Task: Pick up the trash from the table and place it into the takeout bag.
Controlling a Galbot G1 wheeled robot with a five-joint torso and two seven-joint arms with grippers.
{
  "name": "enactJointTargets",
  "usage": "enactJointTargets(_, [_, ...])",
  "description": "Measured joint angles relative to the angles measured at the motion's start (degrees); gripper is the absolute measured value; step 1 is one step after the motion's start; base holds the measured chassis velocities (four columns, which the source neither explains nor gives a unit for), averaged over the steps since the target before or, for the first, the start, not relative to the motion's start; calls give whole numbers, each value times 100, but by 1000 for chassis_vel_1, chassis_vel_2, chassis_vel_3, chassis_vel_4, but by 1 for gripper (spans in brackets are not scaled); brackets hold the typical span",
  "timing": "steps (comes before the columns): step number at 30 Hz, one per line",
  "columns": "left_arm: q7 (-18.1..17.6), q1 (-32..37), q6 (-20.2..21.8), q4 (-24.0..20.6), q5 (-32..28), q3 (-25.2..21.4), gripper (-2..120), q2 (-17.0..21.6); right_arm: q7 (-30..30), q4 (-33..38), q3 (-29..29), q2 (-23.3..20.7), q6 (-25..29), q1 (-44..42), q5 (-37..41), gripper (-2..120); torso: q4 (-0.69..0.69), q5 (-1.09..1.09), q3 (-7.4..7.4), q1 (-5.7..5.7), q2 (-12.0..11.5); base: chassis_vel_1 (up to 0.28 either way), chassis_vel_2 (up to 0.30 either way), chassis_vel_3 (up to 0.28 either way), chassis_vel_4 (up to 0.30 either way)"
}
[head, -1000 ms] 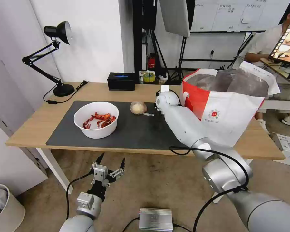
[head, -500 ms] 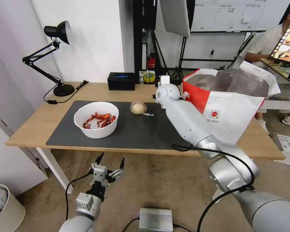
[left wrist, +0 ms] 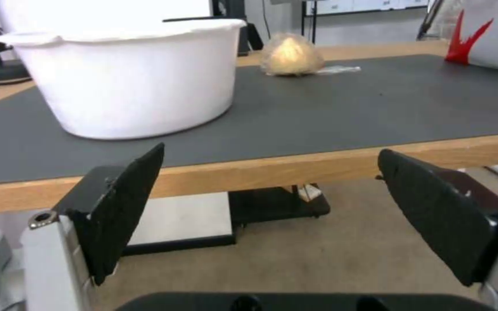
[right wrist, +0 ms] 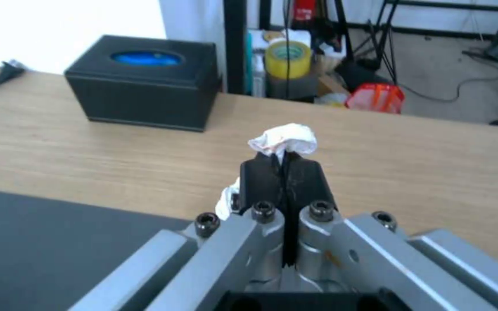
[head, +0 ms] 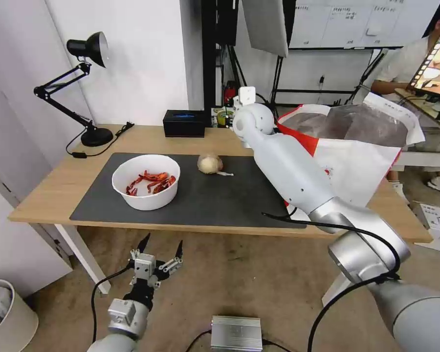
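The right end effector [right wrist: 283,162], its two black fingers pressed together, pinches one crumpled white tissue wad [right wrist: 282,139] above the smooth light-wood desk [head: 146,137], beside the glossy red-and-white takeout bag [head: 357,161] with its crinkled foil lining. On the matte dark grey mat [head: 205,200] sit one round white bowl [head: 145,182] of red shells and one tan wrapped ball [head: 209,164]. The left end effector [head: 160,245] hangs spread wide in front of the desk's front edge.
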Motion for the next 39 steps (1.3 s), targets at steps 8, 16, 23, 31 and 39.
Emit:
enactJointTargets(8, [13, 101, -49, -44, 11, -142, 100, -72, 309, 485, -41, -58, -3, -18, 143, 0, -1, 1, 0, 0, 0, 0, 0, 0, 0])
enactJointTargets(16, [23, 170, -99, -74, 23, -192, 100, -108, 814, 1212, -36, -347, -5, -165, 291, 0, -2, 1, 0, 0, 0, 0, 0, 0, 0])
enactJointTargets(23, [24, 216, -108, -116, 24, -225, 100, -88, 1170, 1812, -71, -655, -7, -287, 437, 0, -1, 1, 0, 0, 0, 0, 0, 0, 0])
enactJointTargets(31, [26, 256, -138, -118, 61, -187, 100, -111, 1360, 2587, -20, -1208, -8, -395, 686, 0, -1, 2, 0, 0, 0, 0, 0, 0, 0])
enactJointTargets(39, [30, 226, -138, -78, 94, -95, 100, -119, 1475, 3293, 96, -1748, -8, -548, 1006, 0, -1, 1, 1, 0, 0, 0, 0, 0, 0])
